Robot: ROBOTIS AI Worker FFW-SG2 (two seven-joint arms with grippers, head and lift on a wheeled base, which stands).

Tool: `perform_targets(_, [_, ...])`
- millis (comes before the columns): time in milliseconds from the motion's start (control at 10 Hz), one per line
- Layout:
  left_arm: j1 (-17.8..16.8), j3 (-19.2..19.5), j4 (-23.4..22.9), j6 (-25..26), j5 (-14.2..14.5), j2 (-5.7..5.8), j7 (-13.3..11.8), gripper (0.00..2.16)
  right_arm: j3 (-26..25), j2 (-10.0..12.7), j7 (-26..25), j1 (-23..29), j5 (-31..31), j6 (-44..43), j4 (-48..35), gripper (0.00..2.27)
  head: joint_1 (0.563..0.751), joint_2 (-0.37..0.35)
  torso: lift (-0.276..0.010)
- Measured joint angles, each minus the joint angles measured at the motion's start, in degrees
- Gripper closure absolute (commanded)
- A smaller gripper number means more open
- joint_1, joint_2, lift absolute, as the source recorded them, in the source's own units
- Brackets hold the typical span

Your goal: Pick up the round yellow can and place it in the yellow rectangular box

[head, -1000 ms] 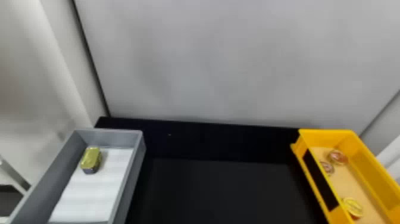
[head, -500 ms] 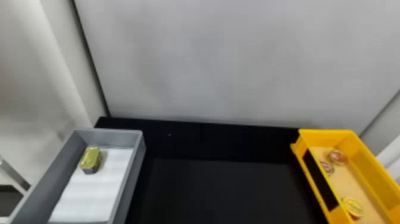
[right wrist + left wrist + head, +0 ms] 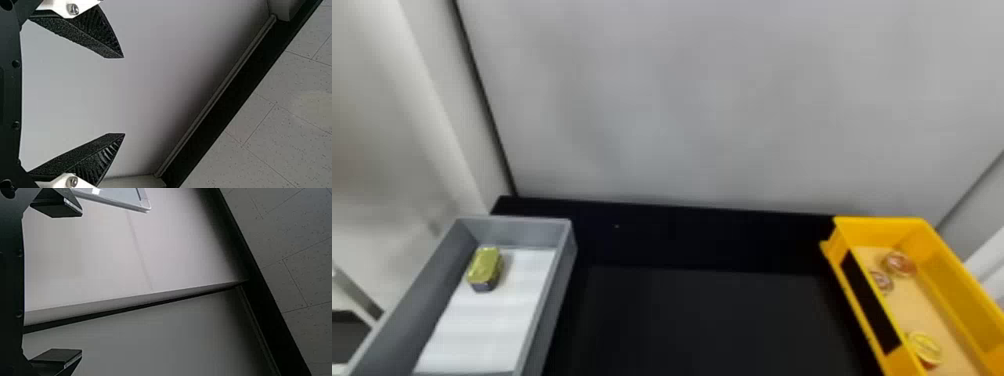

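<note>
We're seeing the round can (image 3: 925,346) lying inside the yellow box (image 3: 952,270), toward its near end, just beside its left wall, which is partly hiding the can. We're counting two red cans (image 3: 900,264) in the box too, both sitting farther back, near each other; we're not managing to tell if they're touching. Left of the box, well apart, we're seeing the grey bin (image 3: 563,280) standing, with a white sheet (image 3: 497,320) lining it and a gold can (image 3: 485,267) resting in its far part. Between bin and box, black table (image 3: 707,320) is showing. Pale wall (image 3: 707,100) is rising behind the box. We're holding the left gripper (image 3: 82,283) spread wide, nothing between its fingers. We're holding the right gripper (image 3: 124,96) spread as well, also pinching nothing
</note>
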Motion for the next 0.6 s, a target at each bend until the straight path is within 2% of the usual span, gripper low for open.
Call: perform_targets(600, [0.0,0.0,-0.1,0.1,-0.1,0.03,0.0,0.04,0.0,0.0,-0.2,0.2,0.0,-0.2,0.0,0.06,0.694,-0.078,-0.008])
